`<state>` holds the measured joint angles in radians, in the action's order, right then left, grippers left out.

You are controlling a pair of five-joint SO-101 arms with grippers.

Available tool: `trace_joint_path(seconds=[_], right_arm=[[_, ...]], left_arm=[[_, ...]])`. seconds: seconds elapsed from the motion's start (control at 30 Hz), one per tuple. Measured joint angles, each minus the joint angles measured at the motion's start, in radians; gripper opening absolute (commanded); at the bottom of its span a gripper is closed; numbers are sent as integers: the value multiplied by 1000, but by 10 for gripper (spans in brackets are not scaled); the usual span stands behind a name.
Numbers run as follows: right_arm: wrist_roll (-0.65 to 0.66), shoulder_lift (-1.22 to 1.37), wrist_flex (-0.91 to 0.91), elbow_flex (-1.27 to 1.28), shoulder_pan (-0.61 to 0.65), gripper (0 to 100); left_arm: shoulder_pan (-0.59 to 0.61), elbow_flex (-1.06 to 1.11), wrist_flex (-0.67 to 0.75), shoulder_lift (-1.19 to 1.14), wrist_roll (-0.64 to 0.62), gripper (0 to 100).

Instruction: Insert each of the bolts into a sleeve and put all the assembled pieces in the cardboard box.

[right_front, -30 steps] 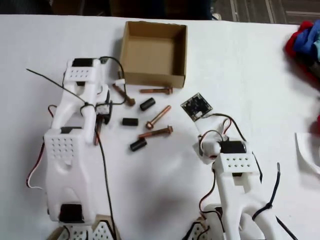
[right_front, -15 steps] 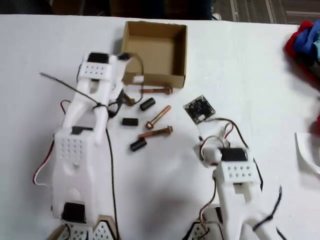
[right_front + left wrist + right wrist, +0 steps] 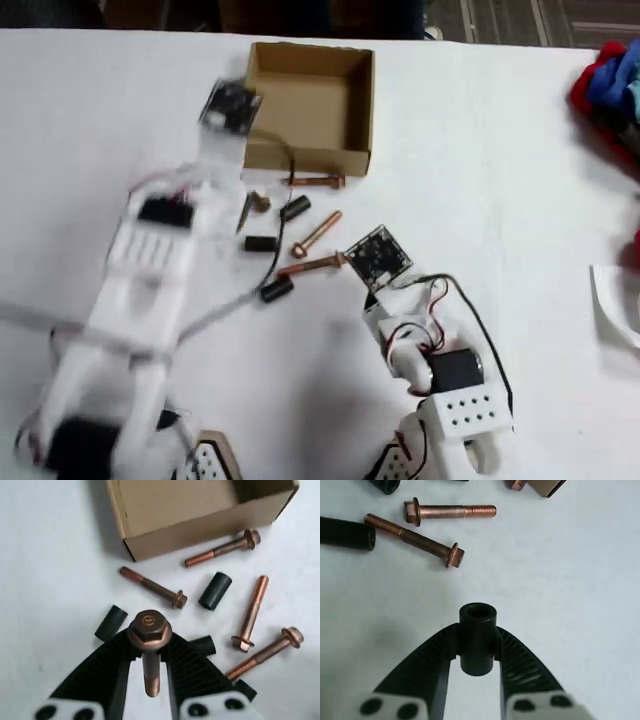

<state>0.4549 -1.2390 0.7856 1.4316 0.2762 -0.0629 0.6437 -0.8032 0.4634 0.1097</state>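
1. My left gripper [image 3: 150,642] is closed on a copper bolt [image 3: 149,627]. The jaws pinch the shank just under the flanged head. The head points toward the wrist camera and the other end sticks out on the far side of the jaws.
2. My right gripper [image 3: 477,650] is clamped around a black sleeve [image 3: 478,617], gripped about midway along, with its open bore facing the wrist camera.
3. The loose bolts [image 3: 316,233] and loose sleeves [image 3: 261,243] lie scattered on the worktop [image 3: 480,150] between the two arms, just in front of the cardboard box [image 3: 305,157], which looks empty.
4. The next move depends on two axes: the bolt's shank has to line up with the sleeve's bore. Each part stands crosswise to its own gripper's fingers, so I'd have to turn the wrists toward each other over the scattered parts.
5. I see that the bolt's insertion end sticks out free on the far side of the jaws, with the head exposed too. The sleeve may reach that end without a regrip.
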Motion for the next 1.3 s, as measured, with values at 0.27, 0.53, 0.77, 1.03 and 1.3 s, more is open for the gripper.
trace_joint_path(seconds=[0.27,0.53,0.77,1.03,1.3], right_arm=[[-245,-3,-321,55,18,22],[-394,-3,-457,35,106,22],[-411,-6,-482,12,124,22],[-411,-6,-526,-43,186,22],[-411,-6,-526,-51,186,22]], left_arm=[[-5,114,181,296,-138,25],[-163,-258,-55,226,-256,25],[-359,-413,-138,101,-288,26],[-430,-422,-106,5,-288,26],[-433,-446,-106,3,-288,26]])
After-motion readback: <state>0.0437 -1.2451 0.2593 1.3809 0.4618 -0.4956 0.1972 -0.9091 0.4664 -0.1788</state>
